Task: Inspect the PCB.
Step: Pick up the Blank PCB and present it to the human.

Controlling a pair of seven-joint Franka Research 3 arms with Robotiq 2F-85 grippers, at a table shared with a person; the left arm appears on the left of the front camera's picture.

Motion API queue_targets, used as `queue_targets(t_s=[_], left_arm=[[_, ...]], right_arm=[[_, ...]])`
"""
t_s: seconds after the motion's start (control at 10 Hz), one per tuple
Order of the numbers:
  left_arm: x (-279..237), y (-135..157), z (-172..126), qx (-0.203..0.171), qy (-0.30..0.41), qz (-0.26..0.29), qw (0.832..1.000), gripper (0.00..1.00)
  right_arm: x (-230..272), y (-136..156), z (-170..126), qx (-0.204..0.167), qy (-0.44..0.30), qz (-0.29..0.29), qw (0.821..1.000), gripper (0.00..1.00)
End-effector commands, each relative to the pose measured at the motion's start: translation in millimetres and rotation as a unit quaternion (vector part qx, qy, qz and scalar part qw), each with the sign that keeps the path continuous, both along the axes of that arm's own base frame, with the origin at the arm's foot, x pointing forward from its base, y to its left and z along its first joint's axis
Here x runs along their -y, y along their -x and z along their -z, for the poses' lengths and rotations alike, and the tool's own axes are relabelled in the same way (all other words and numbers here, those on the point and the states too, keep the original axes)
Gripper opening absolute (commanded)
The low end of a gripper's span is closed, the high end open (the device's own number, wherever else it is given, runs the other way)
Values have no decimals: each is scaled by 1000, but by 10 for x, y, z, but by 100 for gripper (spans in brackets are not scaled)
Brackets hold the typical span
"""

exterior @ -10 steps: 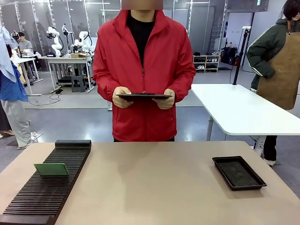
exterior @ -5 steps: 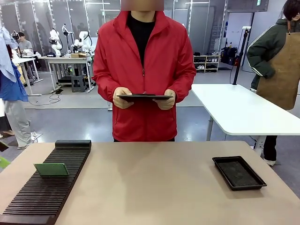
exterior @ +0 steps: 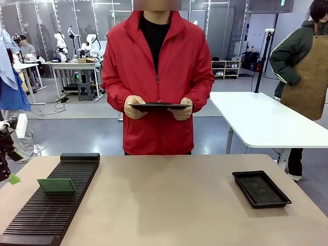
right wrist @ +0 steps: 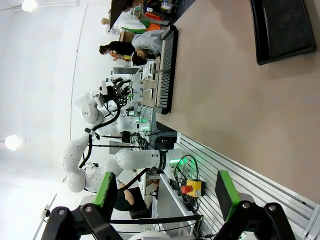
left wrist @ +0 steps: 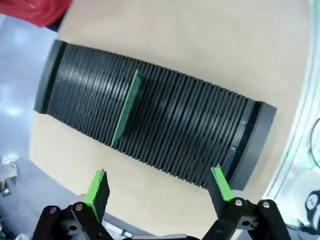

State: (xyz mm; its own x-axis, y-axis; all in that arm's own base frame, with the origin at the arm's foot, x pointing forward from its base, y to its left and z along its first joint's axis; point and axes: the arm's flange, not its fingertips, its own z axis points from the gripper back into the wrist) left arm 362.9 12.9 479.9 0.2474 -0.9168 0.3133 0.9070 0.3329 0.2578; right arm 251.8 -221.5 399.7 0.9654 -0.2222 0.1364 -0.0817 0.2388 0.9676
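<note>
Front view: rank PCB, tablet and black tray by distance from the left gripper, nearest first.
From the left gripper, at the left edge of the picture:
1. PCB, standing in the slotted rack, left side.
2. Tablet, held by the person, far side, centre.
3. Black tray, right side.

Beige table [exterior: 169, 205]: a black slotted rack [exterior: 46, 215] lies along the left edge, running near to far. A shallow black tray [exterior: 261, 188] sits near the right edge. Beyond the far edge stands a person in a red jacket [exterior: 158, 66], holding a dark tablet [exterior: 158, 106] level at waist height. A white table [exterior: 261, 120] stands behind, right.
</note>
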Motion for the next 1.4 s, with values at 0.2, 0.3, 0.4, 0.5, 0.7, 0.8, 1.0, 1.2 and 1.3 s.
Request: queue_targets(t_s=[0.2,0.3,0.4,0.5,0.7,0.8,1.0,1.2,1.3], left_arm=[[-1,463,334,2,37,-3,999,100],[25,-20,51,-3,-8,18,1000,100],[25,-20,51,-3,-8,18,1000,100],[25,-20,51,-3,-8,18,1000,100],[13,-90,151,-22,-39,32,999,100],[73,-179,276,-20,-82,66,994,100],[118,-357,438,-10,-95,89,991,100],[164,-513,628,-15,-100,100,990,100],[172,-594,709,-23,-108,93,989,100]], right_arm=[[-1,-4,-16,-1,-2,2,1000,100],[-1,-4,-16,-1,-2,2,1000,100],[-1,-4,-16,-1,-2,2,1000,100],[-1,-4,-16,-1,-2,2,1000,100],[-1,-4,-16,-1,-2,2,1000,100],[-1,-4,-16,-1,-2,2,1000,100],[-1,-4,-16,-1,-2,2,1000,100],[-1,-4,-16,-1,-2,2,1000,100],[-1,-4,-16,-1,-2,2,1000,100]])
